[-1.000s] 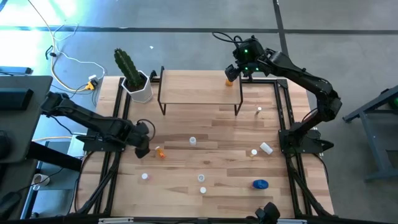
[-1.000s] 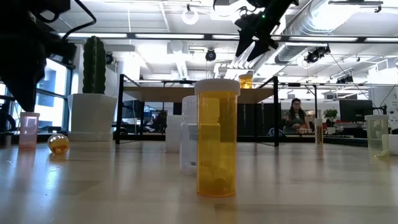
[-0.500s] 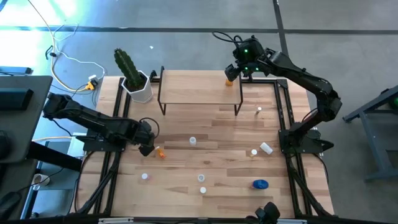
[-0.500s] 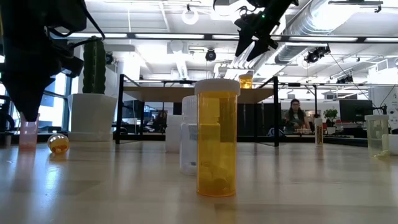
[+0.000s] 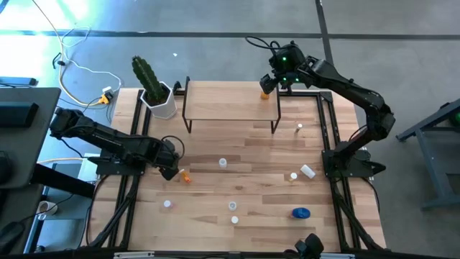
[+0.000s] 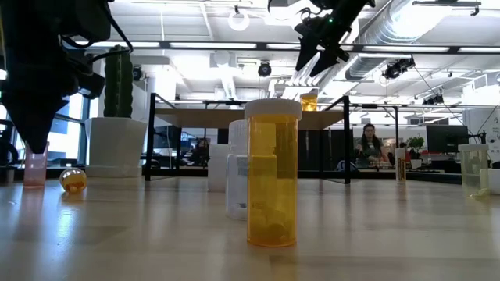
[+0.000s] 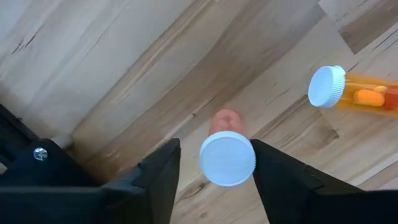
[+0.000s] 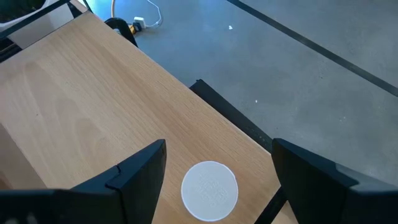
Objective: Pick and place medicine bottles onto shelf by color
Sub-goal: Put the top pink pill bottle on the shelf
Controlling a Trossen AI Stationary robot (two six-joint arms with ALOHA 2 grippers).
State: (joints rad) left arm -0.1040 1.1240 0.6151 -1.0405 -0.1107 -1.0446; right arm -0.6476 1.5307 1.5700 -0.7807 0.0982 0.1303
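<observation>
The left gripper point(image 7: 214, 165) hangs with its jaws spread around an upright pink bottle point(image 7: 227, 155) near the tabletop's left edge. The right gripper point(image 8: 214, 171) straddles, jaws apart, an orange bottle point(image 5: 265, 91) on the shelf's point(image 5: 223, 101) right rear corner.

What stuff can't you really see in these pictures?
- High view: the pink bottle is hidden under the left end effector.
- High view: colours of the tiny bottles on the table are too small to tell.
- Low view: the big orange bottle blocks the white bottle behind it.
- Right wrist view: the bottle on the shelf shows only its white cap; the right end effector straddles it.
</observation>
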